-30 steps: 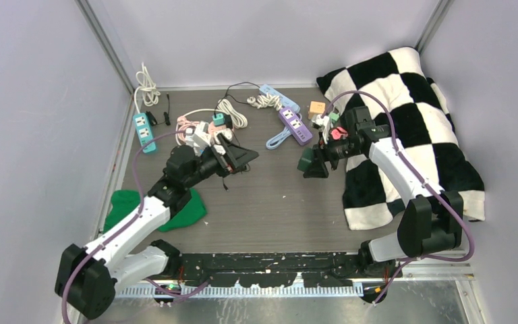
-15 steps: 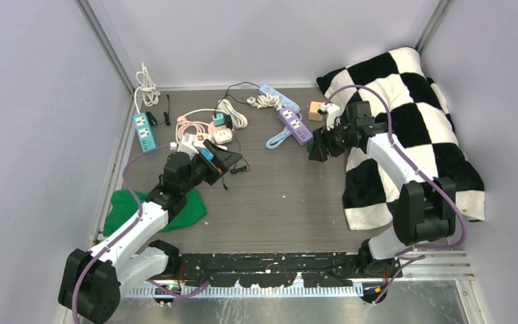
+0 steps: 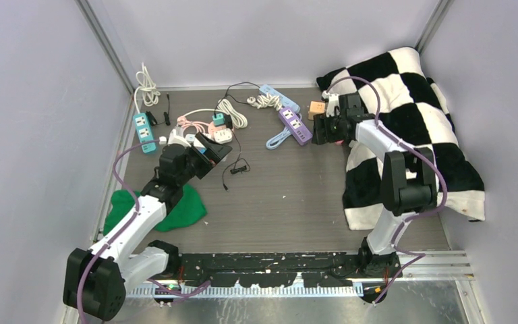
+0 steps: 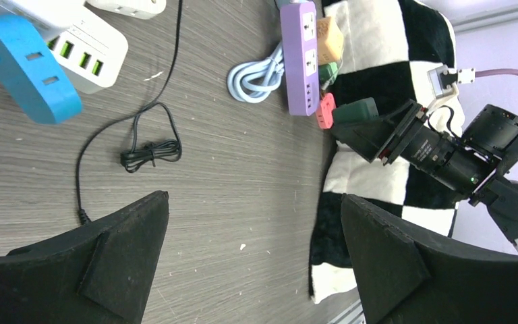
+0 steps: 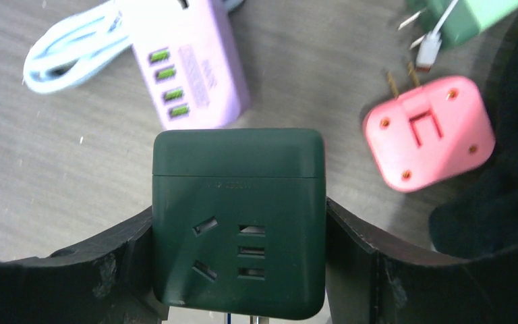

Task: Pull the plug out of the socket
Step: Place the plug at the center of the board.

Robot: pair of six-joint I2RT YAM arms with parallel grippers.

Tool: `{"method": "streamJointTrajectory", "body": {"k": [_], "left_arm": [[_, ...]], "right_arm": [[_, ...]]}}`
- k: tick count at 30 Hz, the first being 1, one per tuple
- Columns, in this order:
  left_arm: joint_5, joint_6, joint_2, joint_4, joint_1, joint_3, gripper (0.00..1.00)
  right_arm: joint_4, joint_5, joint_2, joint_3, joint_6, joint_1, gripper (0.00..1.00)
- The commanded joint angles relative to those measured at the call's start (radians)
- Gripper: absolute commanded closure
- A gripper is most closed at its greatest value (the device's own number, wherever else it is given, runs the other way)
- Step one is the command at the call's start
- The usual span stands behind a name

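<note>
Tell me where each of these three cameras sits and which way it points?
Top external: above and behind the bases, looking down on the table; left arm and right arm show whole.
Left wrist: on the left arm, looking across the table toward the checkered blanket; its open left gripper frames the bottom.
Right wrist: on the right arm, looking down close at the dark green socket cube clamped in the right gripper.
Shared: the purple power strip appears in all three.

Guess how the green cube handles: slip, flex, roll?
The green cube looks like hard moulded plastic, so probably rigid. Its smooth sides sit clamped in the right tool, so it might slip under a hard pull. Flat faces: unlikely to roll.
</note>
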Motion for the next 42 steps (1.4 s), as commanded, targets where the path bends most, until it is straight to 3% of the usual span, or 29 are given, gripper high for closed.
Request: {"method": "streamJointTrajectory", "body": {"k": [1,16,21,31,38,39,40,42], "left_arm": [[-0.021,0.040,0.000,-0.019,0.023,0.062,0.00],[-0.209,0.235,-0.093,-0.306,0.027,0.196,0.00],[-0.247,0.277,-0.113,-0.343,0.027,0.218,0.00],[-0.270,0.344,-0.123,-0.425,0.028,0.280,0.00],[-0.324,0.503,-0.107,-0.587,0.028,0.441,0.00],[-0.331,0.521,-0.102,-0.607,0.028,0.465,0.00],[-0.335,0.537,-0.097,-0.622,0.028,0.484,0.00],[-0.336,0.555,-0.086,-0.650,0.028,0.517,0.00]], "right_arm": [[0.072,0.054,0.096,0.153,0.032,-0.002,0.96],[0.035,0.090,0.361,0.393,0.043,-0.003,0.89],[0.012,0.108,0.407,0.443,0.032,-0.004,0.82],[0.012,0.108,0.405,0.420,0.015,-0.019,0.51],[-0.012,0.080,0.376,0.416,-0.002,-0.023,0.29],[-0.013,0.073,0.369,0.413,-0.004,-0.026,0.22],[-0.012,0.065,0.357,0.406,-0.003,-0.028,0.05],[-0.006,0.054,0.329,0.388,-0.007,-0.030,0.00]]}}
